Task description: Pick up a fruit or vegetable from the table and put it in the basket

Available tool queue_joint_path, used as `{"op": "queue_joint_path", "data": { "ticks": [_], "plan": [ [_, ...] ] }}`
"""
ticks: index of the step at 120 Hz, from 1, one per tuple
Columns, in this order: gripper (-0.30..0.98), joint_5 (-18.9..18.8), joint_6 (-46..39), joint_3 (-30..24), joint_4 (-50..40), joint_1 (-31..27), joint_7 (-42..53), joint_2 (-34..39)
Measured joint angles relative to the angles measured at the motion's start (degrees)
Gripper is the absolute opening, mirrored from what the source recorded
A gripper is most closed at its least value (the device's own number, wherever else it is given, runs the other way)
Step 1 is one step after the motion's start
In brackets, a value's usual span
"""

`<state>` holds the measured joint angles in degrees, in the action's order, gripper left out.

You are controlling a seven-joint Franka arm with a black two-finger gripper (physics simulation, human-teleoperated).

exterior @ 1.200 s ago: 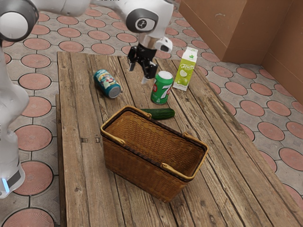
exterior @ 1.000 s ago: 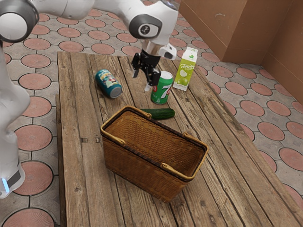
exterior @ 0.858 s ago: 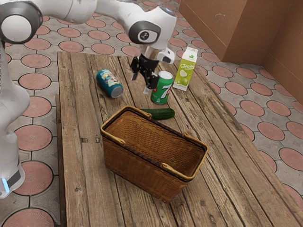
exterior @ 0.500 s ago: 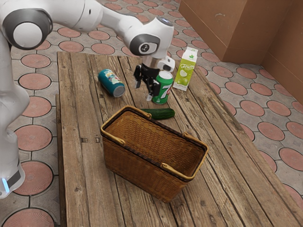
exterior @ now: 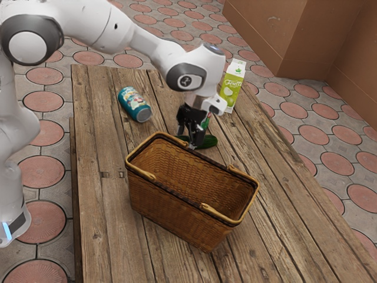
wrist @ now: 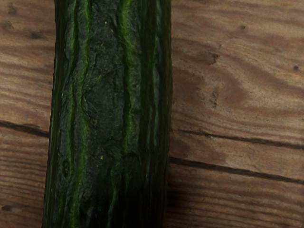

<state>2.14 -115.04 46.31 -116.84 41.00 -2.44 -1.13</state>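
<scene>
In the exterior view my gripper (exterior: 189,141) is low at the cucumber, just behind the basket's far rim, with its fingers standing apart. The dark green cucumber (exterior: 209,142) lies on the table; my hand covers part of it and the basket hides its lower edge. Seen from the wrist, the ridged cucumber (wrist: 107,95) lies lengthwise close under the hand, on the wood. A brown wicker basket (exterior: 171,203) stands upright, its handles folded down onto the rim.
Behind my hand, the green soda can (exterior: 205,122) is mostly hidden. A green and white juice carton (exterior: 231,89) stands farther back. Toward the exterior view's left, a blue can (exterior: 135,104) lies on its side on the wooden table (exterior: 106,224).
My hand has come down and toward the basket, from above the table beside the green can to the cucumber. The blue can has rocked slightly where it lies.
</scene>
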Motion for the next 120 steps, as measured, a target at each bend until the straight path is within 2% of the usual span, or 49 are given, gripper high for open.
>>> {"op": "queue_joint_path", "data": {
  "ticks": [8,18,36,42,51,66,74,82,94,120],
  "plan": [
    [0.68,0.19,-0.08,0.03,-0.12,1.3,0.77,-1.24],
    [0.63,0.33,-0.17,-0.01,-0.16,2.78,1.63,-2.55],
    [0.33,0.16,-0.5,-0.01,1.26,0.88,3.78,-3.55],
    [0.24,-1.45,-0.02,0.07,3.88,-0.63,4.78,-4.8],
    [0.16,-4.76,2.2,0.01,8.93,-2.73,6.31,-5.81],
    [0.15,-6.72,11.29,-0.99,21.74,-2.98,8.39,-6.3],
    [0.16,-6.89,18.08,-3.64,31.16,-2.72,9.32,-6.72],
    [0.18,-6.97,25.6,-8.92,39.18,-2.04,9.59,-7.07],
    [0.18,-7.02,33.91,-12.19,40.27,2.58,9.3,-8.0],
    [0.16,-6.01,43.71,-13.4,41.07,3.24,8.95,-9.47]
  ]
}}
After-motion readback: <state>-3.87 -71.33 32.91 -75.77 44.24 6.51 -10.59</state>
